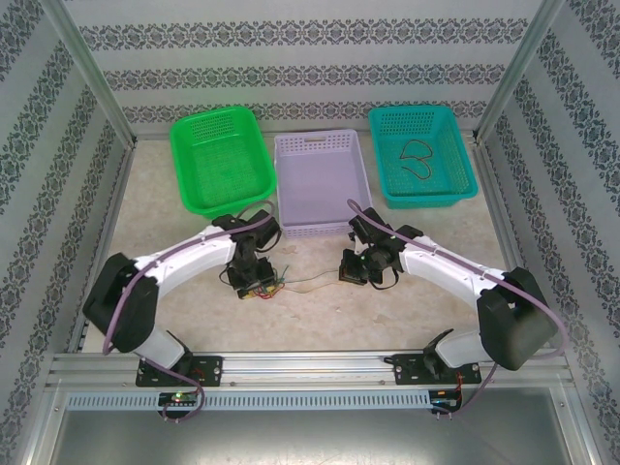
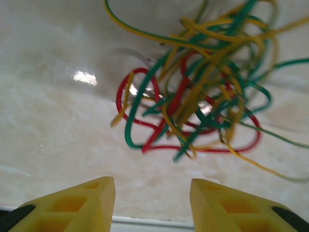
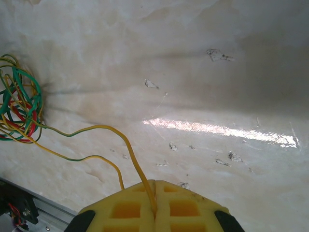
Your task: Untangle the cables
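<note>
A: Pinching a single yellow strand (image 3: 106,127), the right jaws are pressed together, with the wire caught in the seam between them.

B: And the left jaws?

A: Apart, with nothing between them. They hover over bare surface (image 2: 53,125). The tangle (image 2: 203,92) of red, green and yellow cables lies just ahead, toward one o'clock in the left wrist view.

B: Where does the pinched strand lead?

A: It arcs away from the right jaws toward ten o'clock and runs into that same tangle, which sits at nine o'clock in the right wrist view. A yellow-green strand (image 3: 91,157) trails beside it and ends near the jaws. Whether it is caught too cannot be told.

B: Further out?

A: From above, the tangle rests on the surface between the two arms, closer to the left one. One dark cable (image 1: 418,160) lies alone in the teal basket (image 1: 426,197) at one o'clock.

B: What could go wrong?

A: Nothing pins the tangle, so a pull from the right arm would likely drag the whole clump instead of drawing one strand free. If the left jaws close on several loops at once, the pull could cinch the knot tighter. The wire is thin and looks slick, so it might also slip out of the seam.
</note>
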`<state>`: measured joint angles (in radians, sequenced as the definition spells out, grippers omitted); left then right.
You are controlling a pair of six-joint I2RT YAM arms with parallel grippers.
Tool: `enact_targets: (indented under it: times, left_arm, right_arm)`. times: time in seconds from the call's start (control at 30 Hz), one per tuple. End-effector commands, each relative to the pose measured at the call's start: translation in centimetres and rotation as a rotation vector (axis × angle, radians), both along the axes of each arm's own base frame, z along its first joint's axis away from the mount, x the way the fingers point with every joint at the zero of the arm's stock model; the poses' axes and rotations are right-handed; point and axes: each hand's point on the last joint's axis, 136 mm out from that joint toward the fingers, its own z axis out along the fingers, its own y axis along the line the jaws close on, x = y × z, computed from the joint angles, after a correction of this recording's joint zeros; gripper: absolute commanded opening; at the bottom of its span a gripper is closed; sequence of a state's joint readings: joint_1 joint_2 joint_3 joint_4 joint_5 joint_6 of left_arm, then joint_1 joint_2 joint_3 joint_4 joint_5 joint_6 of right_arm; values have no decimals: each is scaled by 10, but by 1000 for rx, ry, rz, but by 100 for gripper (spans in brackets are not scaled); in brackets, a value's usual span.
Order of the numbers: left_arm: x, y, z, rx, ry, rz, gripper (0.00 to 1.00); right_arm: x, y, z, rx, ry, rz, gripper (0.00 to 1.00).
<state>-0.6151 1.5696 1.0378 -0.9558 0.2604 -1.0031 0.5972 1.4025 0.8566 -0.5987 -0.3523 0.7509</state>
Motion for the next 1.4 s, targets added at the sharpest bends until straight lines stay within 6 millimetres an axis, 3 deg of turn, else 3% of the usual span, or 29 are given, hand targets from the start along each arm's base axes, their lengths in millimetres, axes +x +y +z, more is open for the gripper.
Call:
enact_targets:
  times: [0.0, 0.13, 0.23, 0.33, 0.43, 0.57, 0.73, 1.03, 1.17, 1.37]
  left_arm:
    - [10, 9, -16, 89, -32, -36, 43]
    - [38, 2, -24, 65, -165, -41, 47]
    - [47, -5, -32, 37, -203, -37, 45]
    - [42, 10, -46, 140, -152, -48, 26]
    - [37, 42, -50, 301, -137, -54, 0]
    - [40, 79, -32, 451, -171, -72, 0]
    - [44, 102, -11, 529, -185, -120, 0]
    - [42, 114, 1, 598, -151, -159, 0]
    - [40, 119, 3, 616, -139, -169, 0]
    - [37, 128, 3, 659, -116, -180, 0]
  right_arm:
    - [0, -4, -2, -15, 5, 8, 0]
    - [-3, -5, 0, -7, 6, 9, 0]
    - [-7, -7, -1, -6, 16, 10, 0]
    - [-7, -11, 1, -7, 16, 4, 0]
    - [-3, -20, 7, -13, 3, -15, 0]
    - [7, -51, 23, -51, -44, -68, 0]
    - [17, -98, 45, -130, -99, -155, 0]
    - [27, -172, 83, -313, -204, -349, 0]
    - [29, -180, 87, -333, -219, -371, 0]
    - [37, -209, 103, -397, -279, -463, 0]
